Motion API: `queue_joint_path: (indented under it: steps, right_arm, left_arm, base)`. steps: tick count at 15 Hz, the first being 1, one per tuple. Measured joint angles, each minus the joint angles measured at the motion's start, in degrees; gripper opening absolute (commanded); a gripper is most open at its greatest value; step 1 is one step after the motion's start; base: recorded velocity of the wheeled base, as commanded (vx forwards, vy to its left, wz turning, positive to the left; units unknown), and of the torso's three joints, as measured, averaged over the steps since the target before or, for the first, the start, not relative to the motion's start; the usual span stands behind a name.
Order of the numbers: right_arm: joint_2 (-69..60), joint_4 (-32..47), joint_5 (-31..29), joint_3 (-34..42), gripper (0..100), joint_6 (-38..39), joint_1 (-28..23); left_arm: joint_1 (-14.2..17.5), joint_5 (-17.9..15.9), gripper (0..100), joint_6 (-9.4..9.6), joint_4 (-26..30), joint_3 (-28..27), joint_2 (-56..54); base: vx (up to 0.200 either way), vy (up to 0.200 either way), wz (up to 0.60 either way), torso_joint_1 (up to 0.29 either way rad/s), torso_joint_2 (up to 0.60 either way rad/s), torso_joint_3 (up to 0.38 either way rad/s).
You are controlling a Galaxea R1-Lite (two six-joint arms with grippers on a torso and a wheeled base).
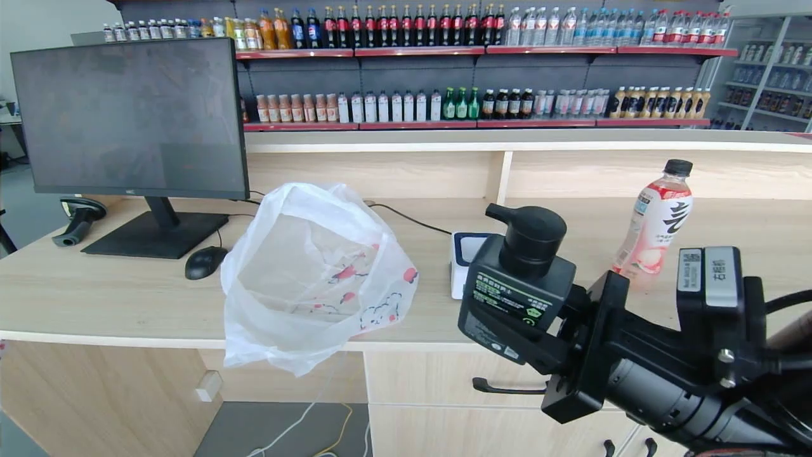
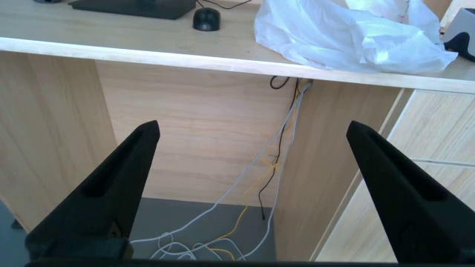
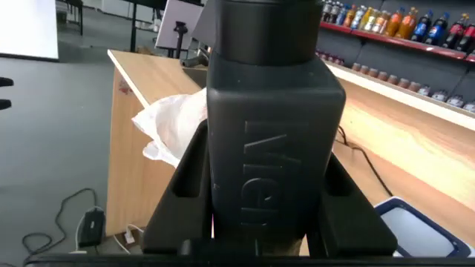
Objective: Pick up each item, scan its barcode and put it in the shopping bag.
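My right gripper [image 1: 566, 317] is clamped on the black pump bottle [image 1: 517, 285], its fingers pressed against the two sides of the body. In the right wrist view the bottle [image 3: 271, 148] stands between the two fingers [image 3: 185, 178]. The bottle is held off the counter [image 1: 95, 292] over the front edge, tilted, with the pump head up and a green-printed label facing the head camera. From the head view it sits to the right of the shopping bag [image 1: 317, 273] and in front of the white scanner box [image 1: 462, 257], hiding part of it.

The shopping bag is thin, translucent white plastic with red print. It stands open on the counter and its lower part sags over the front edge. A pink drink bottle [image 1: 656, 219] with a black cap stands upright on the counter, farther back and to the right of the held bottle.

My left gripper [image 2: 256, 185] hangs below counter height with its fingers spread wide and nothing between them, facing the wooden front panel [image 2: 185, 126], where loose cables [image 2: 274, 170] dangle.

Left of the bag are a black mouse [image 1: 205, 261], a dark monitor [image 1: 130, 117] on its stand and a handheld scanner [image 1: 79, 219] near the far left. Shelves of drinks [image 1: 482, 70] line the back wall
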Motion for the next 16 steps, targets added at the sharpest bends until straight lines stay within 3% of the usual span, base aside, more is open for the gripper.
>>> queue_joint_path:
  steps: [5, 8, 10, 16]
  right_arm:
    - [2.77, 0.01, -0.05, 0.61, 0, -5.80, -5.32]
    - [3.71, 0.00, -0.02, 0.00, 0, -5.86, -6.21]
    - [4.08, 0.00, -0.02, -0.22, 0, -5.86, -6.80]
    - [4.39, 0.00, -0.02, 0.20, 0, -5.56, -6.95]
  left_arm:
    - [0.00, 0.00, 100, -0.01, 0.00, 0.00, 0.00]
    - [0.00, 0.00, 100, 0.18, 0.00, 0.00, 0.00]
    - [-0.05, -0.13, 100, 1.44, 0.05, 0.00, 0.00]
    - [-0.10, -0.18, 100, 1.66, 0.07, 0.00, 0.00]
  base:
    - [0.000, 0.000, 0.00, 0.000, 0.00, 0.000]
    - [0.000, 0.000, 0.00, 0.000, 0.00, 0.000]
    - [0.000, 0.000, 0.00, 0.000, 0.00, 0.000]
    - [0.000, 0.000, 0.00, 0.000, 0.00, 0.000]
